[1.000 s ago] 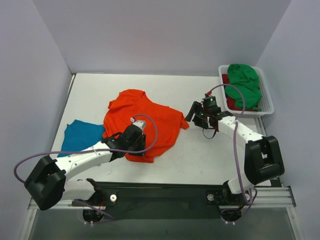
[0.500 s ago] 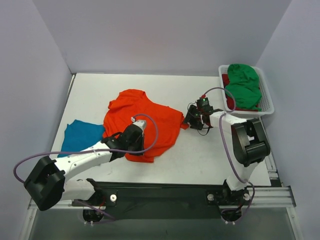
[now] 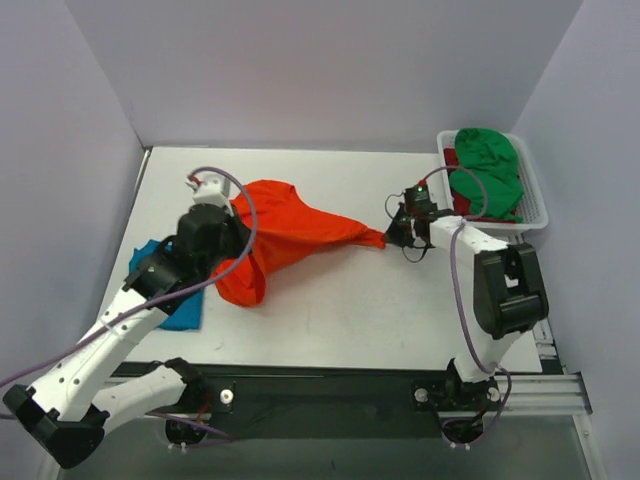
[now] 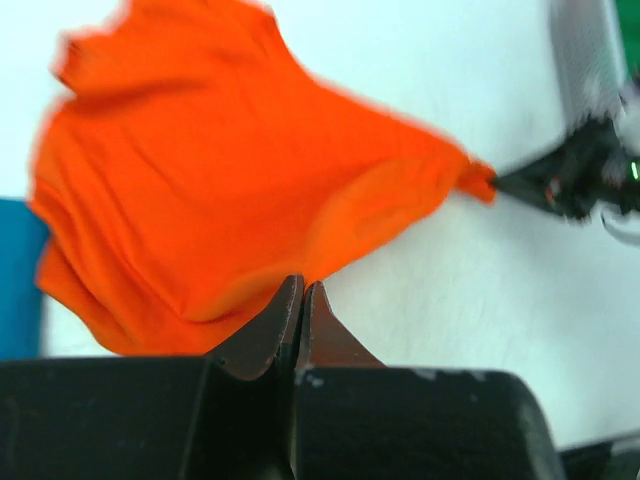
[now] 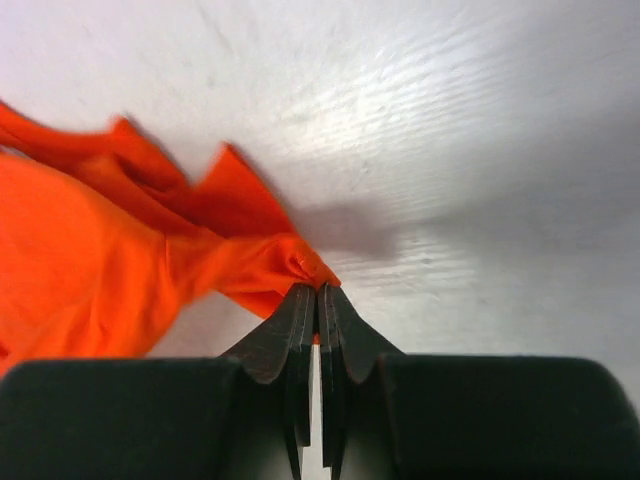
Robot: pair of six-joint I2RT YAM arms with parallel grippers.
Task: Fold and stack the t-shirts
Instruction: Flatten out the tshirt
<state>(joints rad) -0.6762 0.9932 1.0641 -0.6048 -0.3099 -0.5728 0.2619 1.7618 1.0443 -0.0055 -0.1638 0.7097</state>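
Left side: my left gripper point(image 4: 300, 290) has swung up from the near part of the tabletop point(image 3: 380, 310) toward its far-left corner, carrying cloth with it. Its jaws are pressed together on a fold of the orange t-shirt point(image 3: 290, 225).
Right side: my right gripper point(image 5: 318, 292) has gone from gaping to pinched tight on that shirt's pointed corner, low over the middle-right of the tabletop.
Between them: the orange t-shirt hangs stretched from one pinch to the other, raised at its left end and sagging to the surface below. I judge I hold it this way to pull it flat before folding.
Left edge: the teal t-shirt point(image 3: 185, 312) lies partly under my left arm, so the sagging orange cloth could drag across it.
Far-right corner: the basket point(image 3: 540, 205) sits just beyond my right gripper. It holds the green t-shirt point(image 3: 488, 170) heaped over the dark red t-shirt point(image 3: 452, 158), both unfolded.
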